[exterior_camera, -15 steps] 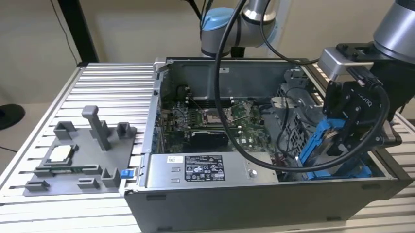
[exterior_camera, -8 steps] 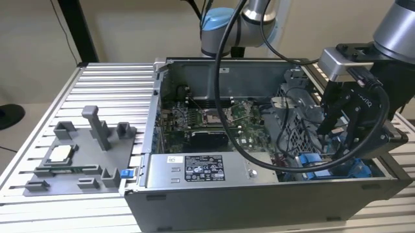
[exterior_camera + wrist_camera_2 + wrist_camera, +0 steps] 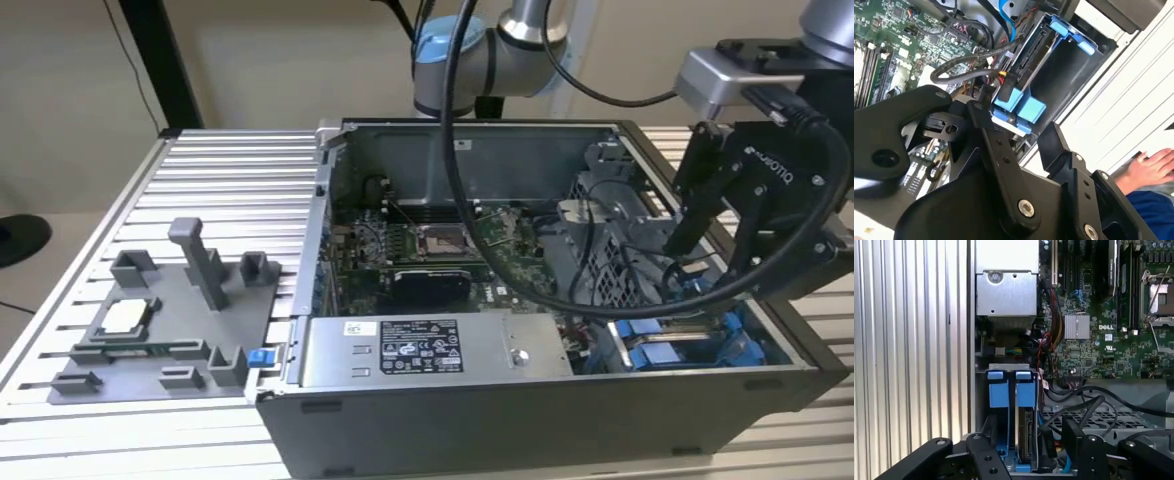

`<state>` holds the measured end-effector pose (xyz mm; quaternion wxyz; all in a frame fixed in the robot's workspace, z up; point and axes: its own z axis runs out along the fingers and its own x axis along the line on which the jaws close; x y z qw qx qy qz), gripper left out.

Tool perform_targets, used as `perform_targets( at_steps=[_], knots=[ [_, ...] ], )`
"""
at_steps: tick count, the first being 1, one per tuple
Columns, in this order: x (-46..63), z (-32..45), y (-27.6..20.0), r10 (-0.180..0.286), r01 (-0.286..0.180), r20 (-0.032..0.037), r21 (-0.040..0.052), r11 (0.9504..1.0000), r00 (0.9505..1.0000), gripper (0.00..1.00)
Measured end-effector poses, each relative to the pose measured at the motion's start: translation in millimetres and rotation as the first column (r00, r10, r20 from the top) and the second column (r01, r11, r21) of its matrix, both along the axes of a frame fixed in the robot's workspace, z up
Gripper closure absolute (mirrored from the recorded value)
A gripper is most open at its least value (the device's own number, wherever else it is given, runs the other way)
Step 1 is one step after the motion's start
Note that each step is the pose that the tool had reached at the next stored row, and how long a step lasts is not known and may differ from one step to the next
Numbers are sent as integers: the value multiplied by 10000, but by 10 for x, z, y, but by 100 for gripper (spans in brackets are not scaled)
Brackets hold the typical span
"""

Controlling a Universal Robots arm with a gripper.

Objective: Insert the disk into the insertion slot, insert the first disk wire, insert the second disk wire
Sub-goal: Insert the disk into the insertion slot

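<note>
The disk (image 3: 1025, 440) stands edge-on in the insertion slot (image 3: 1006, 367), framed by blue carrier rails with blue tabs (image 3: 1025, 392). In the second wrist view a black connector (image 3: 1005, 82) with red and yellow leads sits against the disk's end (image 3: 1029, 55), and a black braided wire (image 3: 966, 60) runs to it. A blue wire (image 3: 1004, 20) passes behind; I cannot see where it ends. My gripper (image 3: 1024, 432) hangs just above the bay, open, with the black connector between its black fingers (image 3: 986, 130). In the exterior view the gripper (image 3: 707, 265) is over the blue bay (image 3: 681, 345) at the case's right.
The open computer case (image 3: 534, 400) rests on a slatted metal table (image 3: 227, 180). The power supply (image 3: 420, 350) sits along the front, the motherboard (image 3: 1104, 340) behind. A grey fixture tray (image 3: 160, 320) lies at the exterior view's left. A person's hand (image 3: 1151, 167) rests beside the case.
</note>
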<state>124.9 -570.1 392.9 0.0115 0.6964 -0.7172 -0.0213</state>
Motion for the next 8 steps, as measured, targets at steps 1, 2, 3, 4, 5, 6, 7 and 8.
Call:
perform_targets(
  at_steps=[1,2,3,4,5,6,7,8],
  knots=[
    [0,14,1,0,0,-1,-1,10000,10000,0],
    [1,13,4,0,0,-1,4,10000,10000,0],
    [2,13,8,1,-1,-1,3,10000,10000,0],
    [3,14,10,12,-12,8,1,10000,10000,0],
    [3,11,11,56,-56,31,2,10000,10000,0],
    [3,7,11,151,-151,70,2,9999,9999,0],
    [4,3,12,273,-273,131,-1,9996,9995,0],
    [4,0,12,372,-372,189,-2,9993,9991,0]
  ],
)
